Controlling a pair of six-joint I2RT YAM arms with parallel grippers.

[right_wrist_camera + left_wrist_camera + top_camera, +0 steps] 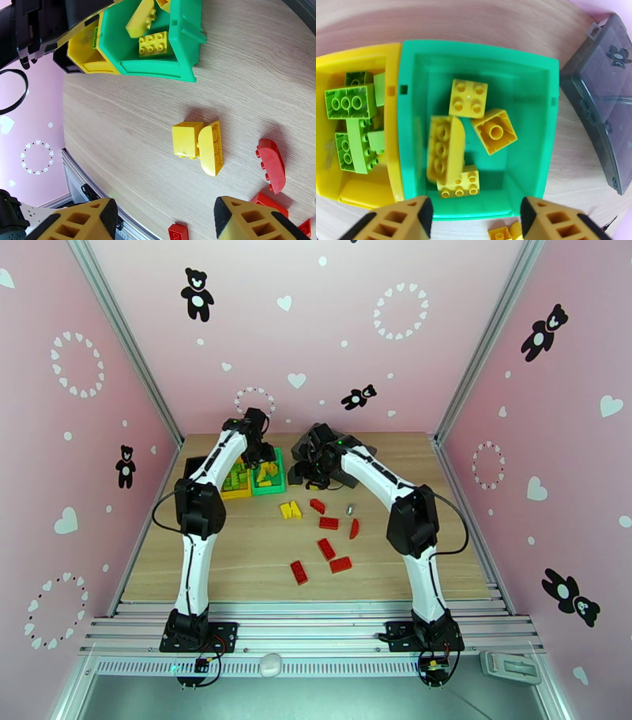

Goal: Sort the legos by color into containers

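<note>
Though partly sorted, far from finished. Already binned: four yellow bricks (468, 98) in the green bin (474, 51), and several lime bricks (345, 103) in the yellow bin (359, 55) touching it at 9 o'clock. Hanging over the green bin's near rim, jaws apart with nothing between them: left gripper (476, 215). Left to do: a touching pair of yellow bricks (291, 510) on the table (237, 571) just toward 6 o'clock of the green bin, then about six red bricks (328, 523) scattered from mid-table toward 5 o'clock. Inside of the black bin (192, 467) hidden, so impossible to say whether any red is there. Hovering near the yellow pair, likewise spread wide and empty: right gripper (166, 215). Probably about halfway, with the red lot waiting. As for room: bins packed side by side at 11 o'clock, a dark grey tray (600, 90) close at 3 o'clock of the green bin, so little slack there. Plenty of bare wood around the loose bricks, none near a table edge. Worth minding: both arms crowded toward 12 o'clock, close together.
</note>
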